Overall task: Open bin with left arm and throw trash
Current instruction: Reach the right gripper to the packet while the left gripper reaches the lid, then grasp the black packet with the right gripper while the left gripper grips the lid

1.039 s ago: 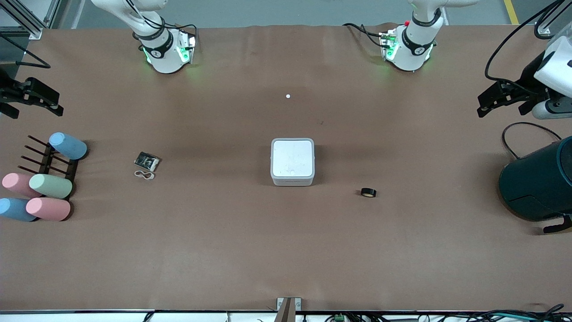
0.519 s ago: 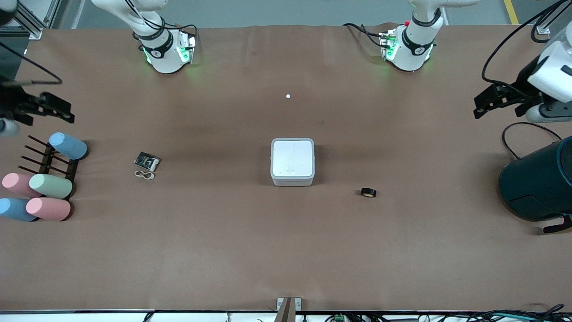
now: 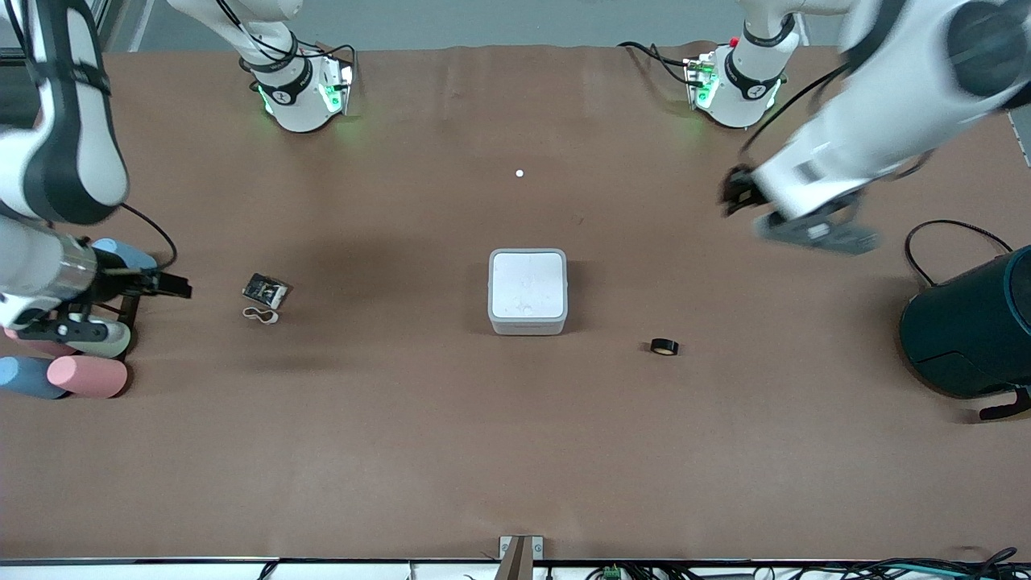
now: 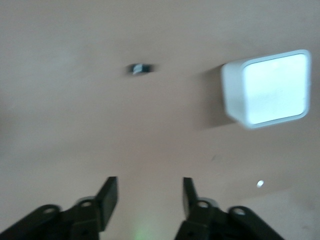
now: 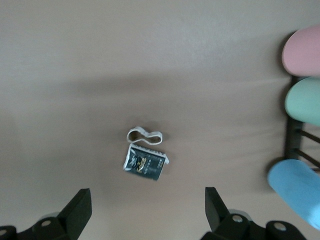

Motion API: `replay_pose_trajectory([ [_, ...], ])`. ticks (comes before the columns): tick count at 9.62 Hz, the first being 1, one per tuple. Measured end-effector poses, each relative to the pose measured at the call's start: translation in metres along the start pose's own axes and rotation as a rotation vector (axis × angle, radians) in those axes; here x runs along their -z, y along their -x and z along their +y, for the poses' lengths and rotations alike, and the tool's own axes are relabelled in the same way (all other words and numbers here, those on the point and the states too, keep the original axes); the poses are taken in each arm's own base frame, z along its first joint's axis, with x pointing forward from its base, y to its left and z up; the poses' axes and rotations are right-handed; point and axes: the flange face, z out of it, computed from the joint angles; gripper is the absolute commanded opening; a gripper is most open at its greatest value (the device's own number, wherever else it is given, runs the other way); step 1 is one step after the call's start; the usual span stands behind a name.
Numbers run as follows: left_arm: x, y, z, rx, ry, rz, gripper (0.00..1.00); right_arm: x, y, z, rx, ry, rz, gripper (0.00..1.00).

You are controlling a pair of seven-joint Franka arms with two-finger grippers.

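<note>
The left gripper (image 4: pixel 150 197) is hovering empty, jaws parted, with the lidded bin (image 3: pixel 527 292) and tape ring (image 3: pixel 664 346) lying ahead of it. The right gripper (image 5: pixel 145 210) is hanging wide open near the black wrapper (image 5: pixel 144 164).

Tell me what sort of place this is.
Probably a robotics lab test bench: two arm bases bolted along a brown-covered table, loose cables at its edge, and staged props like the small lidded bin.

Loop (image 3: pixel 260 316) beside wrapper (image 3: pixel 266 289); bin (image 3: pixel 527 291) mid-table.
</note>
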Motion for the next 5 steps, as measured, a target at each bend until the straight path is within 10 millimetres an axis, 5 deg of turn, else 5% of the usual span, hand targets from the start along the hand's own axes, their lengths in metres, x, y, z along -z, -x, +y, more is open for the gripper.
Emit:
replay_pose_trajectory([
  [1,-0.046,-0.021,0.05,-0.032,0.02,0.031,0.0,-0.035,0.004,0.001,-0.005,-0.003,0.012,1.0],
  [3,-0.126,-0.049,0.131,-0.043,0.037,0.095,0.0,-0.107,0.013,-0.003,-0.002,-0.005,-0.012,1.0],
  [5,-0.176,-0.066,0.17,-0.012,0.074,0.176,0.0,-0.155,0.013,-0.003,-0.002,-0.008,-0.075,1.0],
])
